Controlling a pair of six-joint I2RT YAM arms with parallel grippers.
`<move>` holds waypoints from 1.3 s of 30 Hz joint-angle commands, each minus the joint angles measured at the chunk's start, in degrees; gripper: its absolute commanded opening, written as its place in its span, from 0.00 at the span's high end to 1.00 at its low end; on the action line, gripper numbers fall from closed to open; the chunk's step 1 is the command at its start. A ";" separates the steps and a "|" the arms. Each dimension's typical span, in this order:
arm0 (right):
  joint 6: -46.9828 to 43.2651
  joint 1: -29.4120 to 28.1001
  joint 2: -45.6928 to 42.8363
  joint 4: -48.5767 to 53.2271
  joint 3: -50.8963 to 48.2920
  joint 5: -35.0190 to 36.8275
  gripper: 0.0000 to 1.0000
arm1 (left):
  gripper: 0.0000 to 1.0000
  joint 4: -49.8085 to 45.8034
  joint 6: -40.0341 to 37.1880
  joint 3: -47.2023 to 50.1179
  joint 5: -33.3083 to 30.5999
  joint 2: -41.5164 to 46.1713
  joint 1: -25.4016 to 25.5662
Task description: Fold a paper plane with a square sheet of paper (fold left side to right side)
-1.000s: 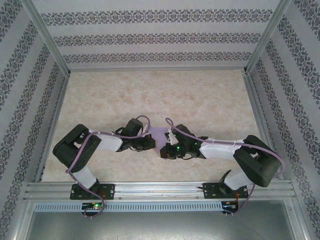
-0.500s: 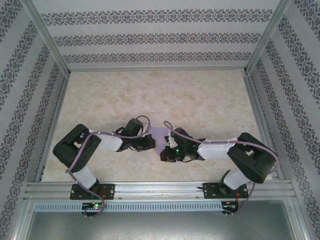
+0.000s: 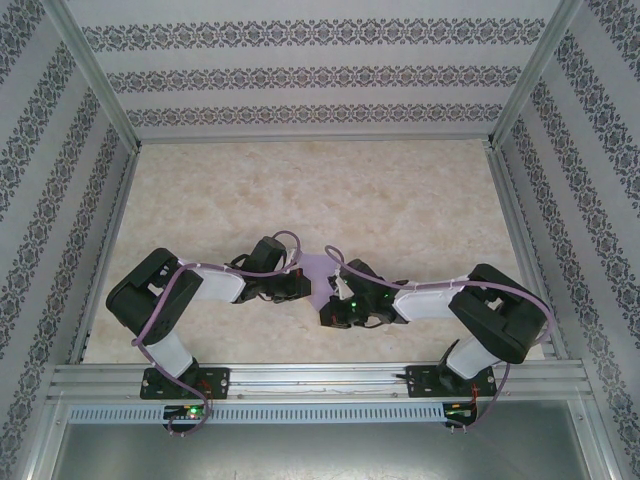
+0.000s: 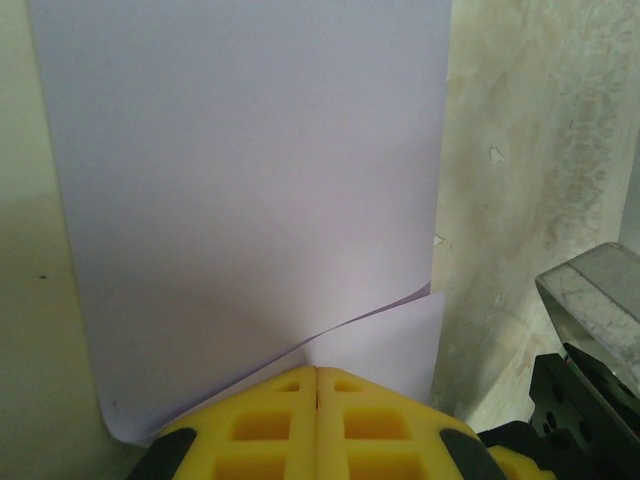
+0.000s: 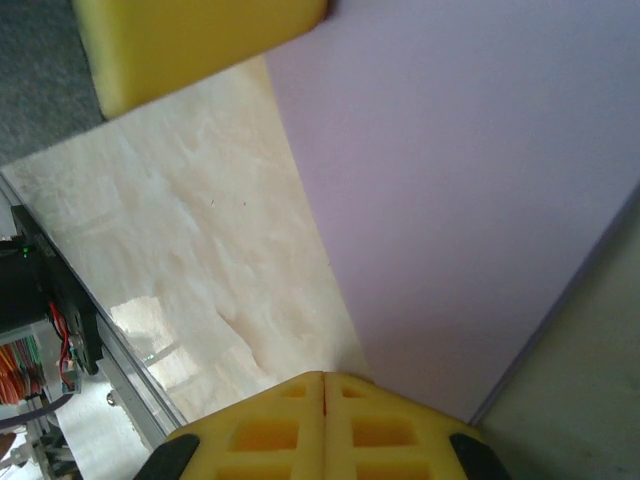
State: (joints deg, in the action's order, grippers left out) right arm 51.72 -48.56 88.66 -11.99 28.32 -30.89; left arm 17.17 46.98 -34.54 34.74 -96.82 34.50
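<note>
Nearest the left wrist camera, the left gripper has its yellow fingers closed tight, with no gap at the seam. Its tips sit on the near edge of the paper. I cannot tell whether they pinch that edge or only press it down. The right gripper is also fully closed. The near corner of the lavender sheet runs under its tips, and again it is unclear whether the corner is held.

From the left gripper the paper stretches straight away, with its long axis running ahead of the fingers. It lies in two layers. The upper one curls round at the near left like a soft, unpressed fold, and its near edge rises slantwise to the right, baring a wedge of the lower layer just beside the tips.

From above, the sheet lies low between the two wrists, at the middle of the surface and nearer its near edge. The left gripper is on its left and the right gripper at its near right.

Judging by this, the fold runs along the left side, so the left arm is better placed to flatten it. The open edges lie toward the right arm, and they are not square with each other.
</note>
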 commanded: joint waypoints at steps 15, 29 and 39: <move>-2.59 1.41 -3.42 3.86 4.72 2.87 1.00 | 0.96 -3.63 -1.46 0.29 -4.36 -3.62 0.78; -1.58 0.92 0.96 2.94 2.12 4.55 1.00 | 0.96 -3.99 -1.69 -0.24 -4.42 -3.69 0.73; 0.35 0.04 2.66 0.48 -0.86 4.44 1.00 | 0.95 -3.48 -1.12 -1.56 -3.90 -2.38 0.76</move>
State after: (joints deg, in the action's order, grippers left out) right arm 51.29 -47.51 89.78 -12.32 29.47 -27.53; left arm 16.49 46.98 -35.31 34.74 -97.03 34.52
